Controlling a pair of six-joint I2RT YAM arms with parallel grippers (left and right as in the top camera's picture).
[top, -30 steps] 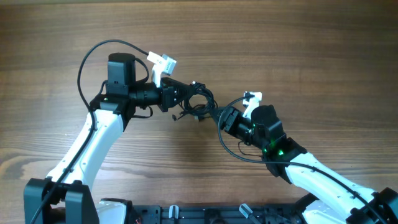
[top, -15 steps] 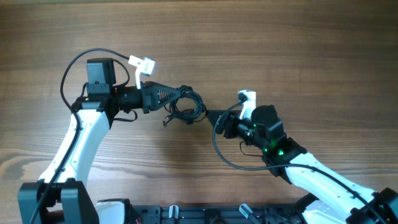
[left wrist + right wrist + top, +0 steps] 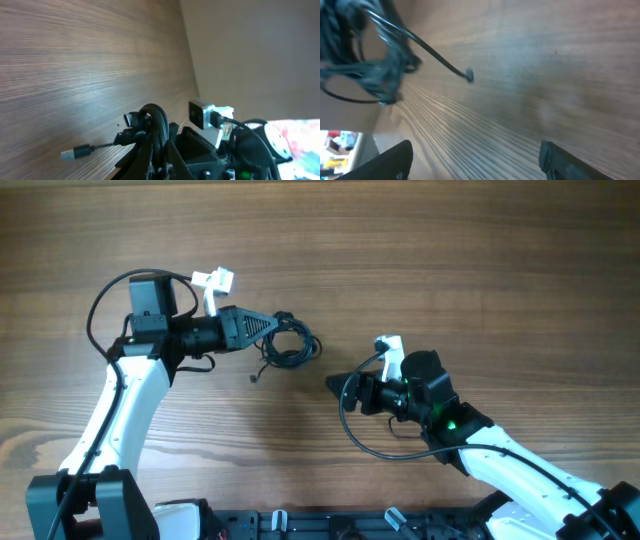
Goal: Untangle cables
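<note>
Since the earlier frame, the two end effectors have drawn apart: the left one has pulled back to the left and carried the cables with it, and the right one has let go and moved away.

On the left side, the left end effector [image 3: 277,324] is closed on the cables [image 3: 293,346]. They sit at its tip as a small loose coil, held in the air well above the table [image 3: 450,260]. The coil is roundish and has no clear long axis. One free strand leaves it toward the front-left and ends in a plug [image 3: 253,378], which hangs in the air above the wood and points away from the coil. To the right, well apart from the coil, the right end effector [image 3: 337,384] faces it with its fingers spread wide and nothing between them.

In my judgement the coil is not yet untangled. A further pull from one side only may tighten the loops. The strands are very thin, so the right end effector may close on several at once, or miss them. The left grip may also slip under a strong pull.
</note>
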